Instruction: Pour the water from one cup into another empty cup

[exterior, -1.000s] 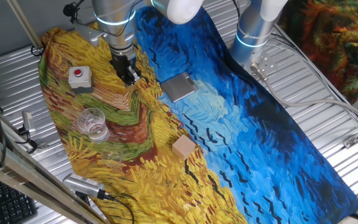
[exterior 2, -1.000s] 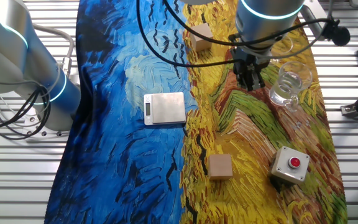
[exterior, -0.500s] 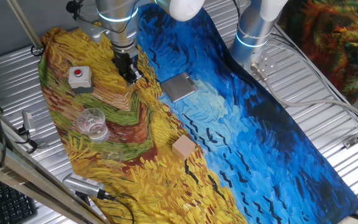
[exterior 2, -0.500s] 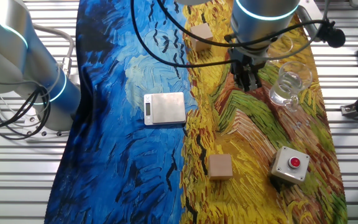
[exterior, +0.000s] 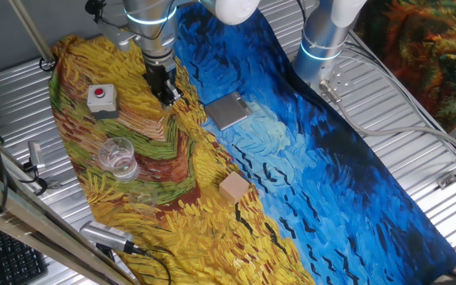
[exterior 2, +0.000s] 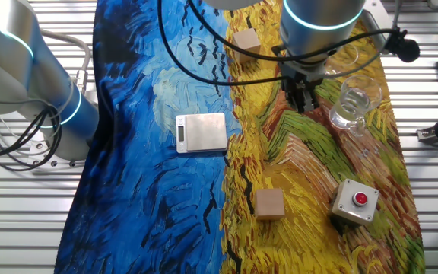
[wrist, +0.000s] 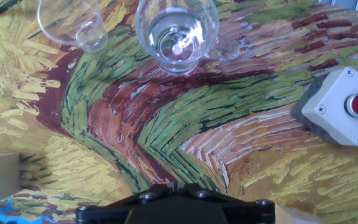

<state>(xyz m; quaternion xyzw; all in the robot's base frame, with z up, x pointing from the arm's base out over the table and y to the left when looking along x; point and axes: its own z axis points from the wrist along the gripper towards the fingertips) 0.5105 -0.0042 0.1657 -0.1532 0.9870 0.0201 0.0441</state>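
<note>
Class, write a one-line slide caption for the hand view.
Hand camera looks down on two clear cups and a red-button box on the painted cloth.

1. The bench is ribbed metal, draped with a painted cloth in blue and yellow.
2. On the yellow part stand two clear cups: one holding water and an empty cup just beside it.
3. A grey box with a red button, two wooden blocks and a small scale also lie on the cloth.
</note>
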